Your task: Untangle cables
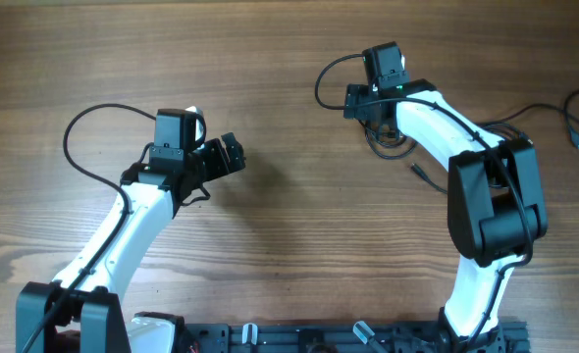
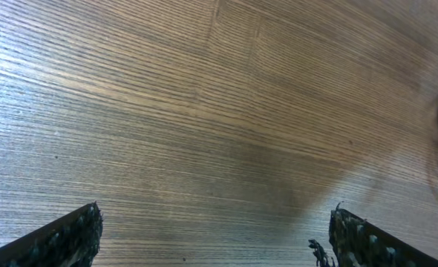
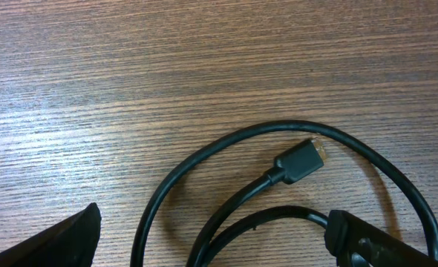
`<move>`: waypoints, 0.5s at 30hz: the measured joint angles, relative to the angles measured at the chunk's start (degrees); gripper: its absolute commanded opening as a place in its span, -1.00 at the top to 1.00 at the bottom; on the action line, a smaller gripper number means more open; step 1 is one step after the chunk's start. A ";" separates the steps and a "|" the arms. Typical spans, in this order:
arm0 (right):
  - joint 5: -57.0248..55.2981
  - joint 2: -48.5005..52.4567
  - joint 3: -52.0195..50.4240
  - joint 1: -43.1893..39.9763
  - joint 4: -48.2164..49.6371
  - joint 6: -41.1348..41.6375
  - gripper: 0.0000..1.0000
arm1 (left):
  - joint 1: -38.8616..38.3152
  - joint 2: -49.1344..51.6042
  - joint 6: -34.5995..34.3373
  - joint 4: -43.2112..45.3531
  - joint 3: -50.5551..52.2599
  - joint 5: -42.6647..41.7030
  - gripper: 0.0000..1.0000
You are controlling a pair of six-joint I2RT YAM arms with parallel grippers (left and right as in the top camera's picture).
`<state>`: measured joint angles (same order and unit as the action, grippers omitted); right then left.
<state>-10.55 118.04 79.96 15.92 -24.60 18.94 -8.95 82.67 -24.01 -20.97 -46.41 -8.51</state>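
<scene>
Since none of the cables lies under it, the left end effector (image 2: 215,215) hangs over bare table (image 2: 204,89) with its jaws spread wide and empty, seemingly parked clear of the work so the other arm has room. Only a dark, blurred strand shows at the right edge of its wrist view, too smeared to name. By my judgement the job sits wholly on the right side. Over there the right end effector (image 3: 215,215) is low above a coiled cable (image 3: 226,144), its jaws likewise wide and gripping nothing. The black cord curves in a loop between the 2 fingers and passes close by the right finger (image 3: 375,245), while its plug (image 3: 302,159) lies flat inside the loop, tip pointing up and to the right in the wrist view. That pose suits lining up a grasp on 1 strand, though which strand I cannot tell. From overhead the coil is partly hidden beneath the right arm, which is why the wrist camera gives the clearer look. Further right, a second cable (image 1: 570,123) trails loose near the table's edge, running back under the right arm toward the coil, so those 2 may not be separated. Whether the coil itself holds more than 1 cord I cannot tell.
</scene>
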 measured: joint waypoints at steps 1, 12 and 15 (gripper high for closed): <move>0.00 0.00 0.00 0.00 0.00 -0.02 -0.99 | 0.00 0.00 0.00 0.00 0.00 0.02 -1.00; 0.00 0.00 0.00 0.00 0.00 -0.22 -0.99 | 0.00 0.00 0.20 0.00 0.00 0.02 -1.00; 0.00 0.00 0.00 0.00 0.00 -0.22 -1.00 | 0.00 0.00 0.20 0.00 0.00 0.02 -1.00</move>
<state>-10.55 118.04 79.96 15.92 -24.60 18.72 -8.95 82.67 -23.81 -20.97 -46.41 -8.49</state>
